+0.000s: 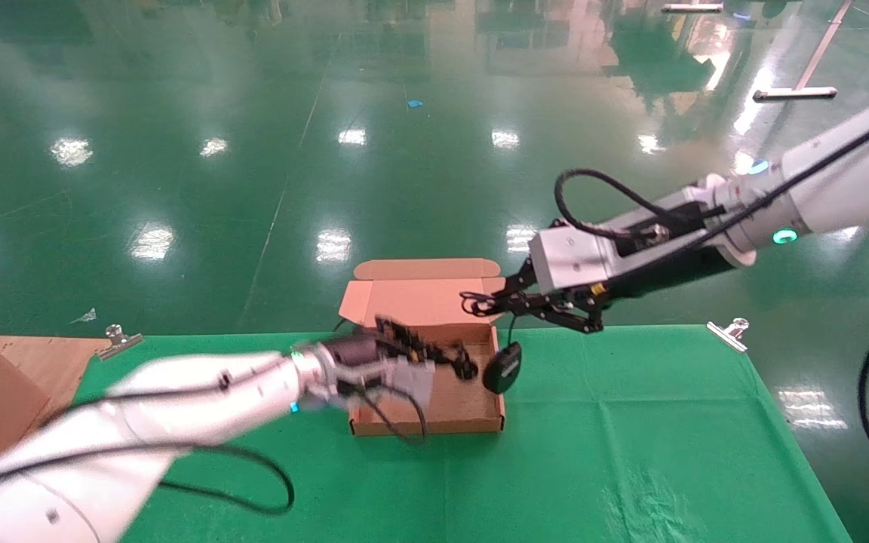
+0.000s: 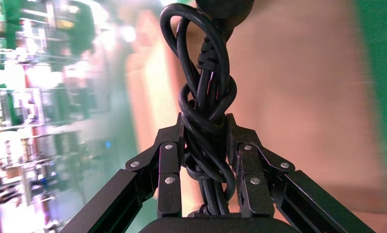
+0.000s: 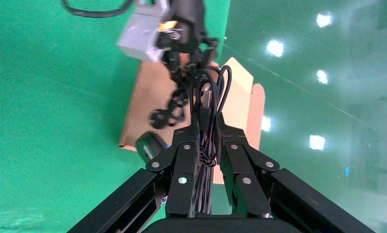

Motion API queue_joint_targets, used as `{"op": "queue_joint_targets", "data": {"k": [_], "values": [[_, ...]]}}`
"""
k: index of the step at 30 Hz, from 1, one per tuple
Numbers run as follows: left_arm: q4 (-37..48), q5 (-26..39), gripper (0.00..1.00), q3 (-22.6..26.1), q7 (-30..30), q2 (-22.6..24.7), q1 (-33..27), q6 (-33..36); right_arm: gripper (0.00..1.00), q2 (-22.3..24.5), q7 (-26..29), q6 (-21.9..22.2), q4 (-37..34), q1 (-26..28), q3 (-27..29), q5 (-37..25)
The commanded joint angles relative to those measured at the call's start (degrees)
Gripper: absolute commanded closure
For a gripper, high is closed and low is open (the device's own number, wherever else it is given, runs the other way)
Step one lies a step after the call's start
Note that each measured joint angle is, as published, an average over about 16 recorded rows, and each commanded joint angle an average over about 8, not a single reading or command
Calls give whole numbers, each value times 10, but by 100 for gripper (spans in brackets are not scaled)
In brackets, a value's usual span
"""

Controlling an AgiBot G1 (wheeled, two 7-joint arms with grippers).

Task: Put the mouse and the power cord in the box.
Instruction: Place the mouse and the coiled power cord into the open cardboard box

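Both grippers carry cables at the open box (image 1: 472, 407), centre frame.
The left gripper (image 2: 203, 145) pinches the bundled power cord (image 2: 203, 97) over the box; the right gripper (image 3: 208, 138) clamps the cable, the mouse (image 1: 502, 367) dangling below at the box's right wall.

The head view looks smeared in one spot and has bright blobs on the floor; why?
Head view: the left hand over the box is streaked by motion; the blobs are lamp glare on the glossy floor. Left wrist view: the power cord is sharp, its background blurred.
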Motion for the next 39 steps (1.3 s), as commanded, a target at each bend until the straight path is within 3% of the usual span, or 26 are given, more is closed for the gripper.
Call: {"op": "queue_joint_targets", "data": {"k": [1, 4, 6, 15, 25, 33, 39], "values": [[-19, 4, 50, 35, -25, 0, 18, -21, 100, 7, -1, -1, 4, -11, 1, 2], [-28, 3, 12, 71, -56, -1, 20, -40, 100, 12, -4, 1, 8, -21, 2, 3], [-32, 0, 1, 91, -75, -1, 18, -47, 100, 15, -5, 2, 10, -27, 2, 4], [-44, -14, 0, 161, -130, -2, 6, -70, 100, 16, -8, 5, 10, -40, 3, 6], [-51, -44, 0, 207, -167, -4, -6, -77, 100, -1, 4, 7, 14, -26, 4, 9], [-28, -123, 0, 181, -155, -26, -31, -33, 100, -45, 17, 35, 14, -20, -4, -4], [-42, -196, 0, 135, -93, -103, -37, 44, 100, -81, 22, 72, 8, -34, -19, -14]]}}
